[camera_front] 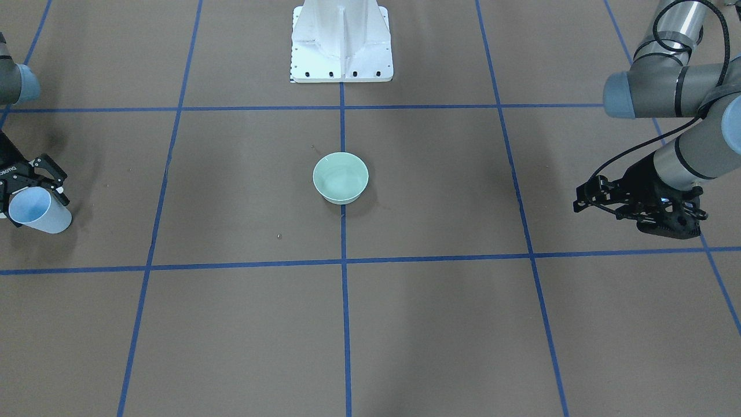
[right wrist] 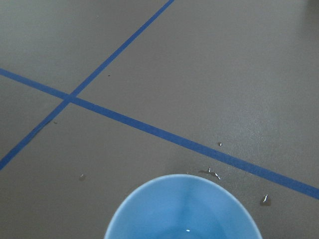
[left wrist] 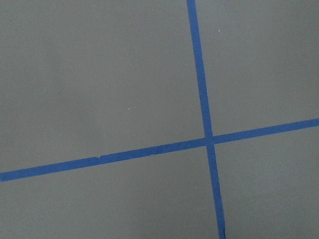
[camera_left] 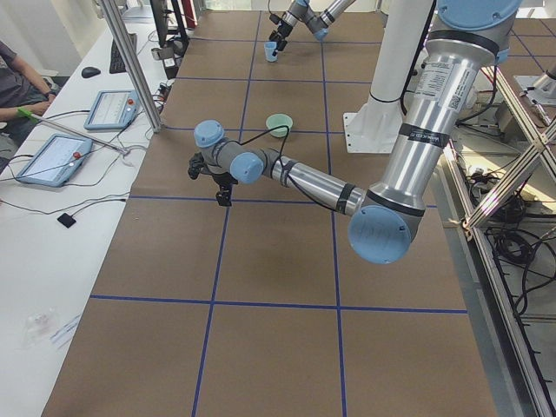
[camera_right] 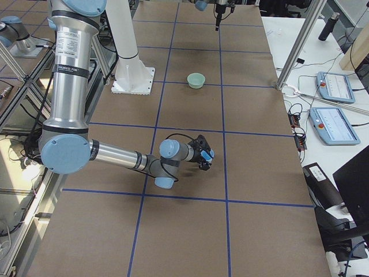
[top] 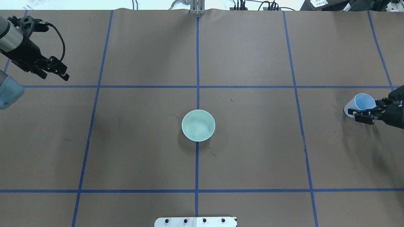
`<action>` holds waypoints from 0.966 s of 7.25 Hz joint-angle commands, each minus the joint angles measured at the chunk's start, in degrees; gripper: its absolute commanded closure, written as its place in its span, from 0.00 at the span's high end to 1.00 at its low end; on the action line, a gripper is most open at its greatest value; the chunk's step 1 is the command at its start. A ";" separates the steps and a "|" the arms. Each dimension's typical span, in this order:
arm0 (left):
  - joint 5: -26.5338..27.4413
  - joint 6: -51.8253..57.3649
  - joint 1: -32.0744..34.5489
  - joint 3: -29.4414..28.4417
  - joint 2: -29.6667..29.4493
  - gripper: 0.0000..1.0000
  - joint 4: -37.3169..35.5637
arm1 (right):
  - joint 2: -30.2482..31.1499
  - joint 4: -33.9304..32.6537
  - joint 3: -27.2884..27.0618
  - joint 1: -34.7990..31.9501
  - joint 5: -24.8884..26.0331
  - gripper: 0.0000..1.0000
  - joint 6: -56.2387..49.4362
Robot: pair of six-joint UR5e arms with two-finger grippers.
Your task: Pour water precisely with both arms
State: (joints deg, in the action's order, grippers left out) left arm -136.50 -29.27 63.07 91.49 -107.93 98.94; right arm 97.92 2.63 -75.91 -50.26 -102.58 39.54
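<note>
Noted right gripper (top: pixel 360 115) clamped on tilted blue cup (top: pixel 363 101), well out at 3 o'clock from green bowl (top: pixel 198 125). Spotted water (right wrist: pixel 187 230) as a glint low inside cup, tilt presumably too slight to spill. Found left gripper (top: pixel 55 72) empty at 10 o'clock, probably parked clear; jaws open.

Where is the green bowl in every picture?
Front-facing: green bowl in the middle, below the white pedestal.
Overhead: centre, on the blue tape line, pedestal at the bottom edge.
Exterior left: upper middle, left of the pedestal.
Exterior right: upper middle, right of the pedestal.
Left wrist: not in it.
Right wrist: not in it; that is the blue cup.
Shared landmark: the white pedestal.
</note>
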 commanded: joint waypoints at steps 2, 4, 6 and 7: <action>0.01 0.00 0.04 0.00 0.09 0.93 -0.06 | 4.19 4.82 -0.29 -0.18 -0.17 0.99 0.01; 0.01 0.00 0.04 0.26 0.09 0.93 -0.06 | 5.61 5.98 -0.38 -0.18 -0.43 0.99 0.01; 0.01 -0.35 -0.05 0.44 -0.09 0.94 -0.06 | 9.03 9.57 -0.55 -0.27 -0.87 0.99 0.01; 0.01 -2.18 -0.23 0.87 -0.61 0.95 -0.76 | 10.35 9.76 -0.81 -0.36 -1.91 0.99 -0.25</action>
State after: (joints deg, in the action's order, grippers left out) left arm -136.50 -29.93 63.00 91.99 -108.06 98.72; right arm 106.49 11.40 -76.50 -50.54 -103.58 39.49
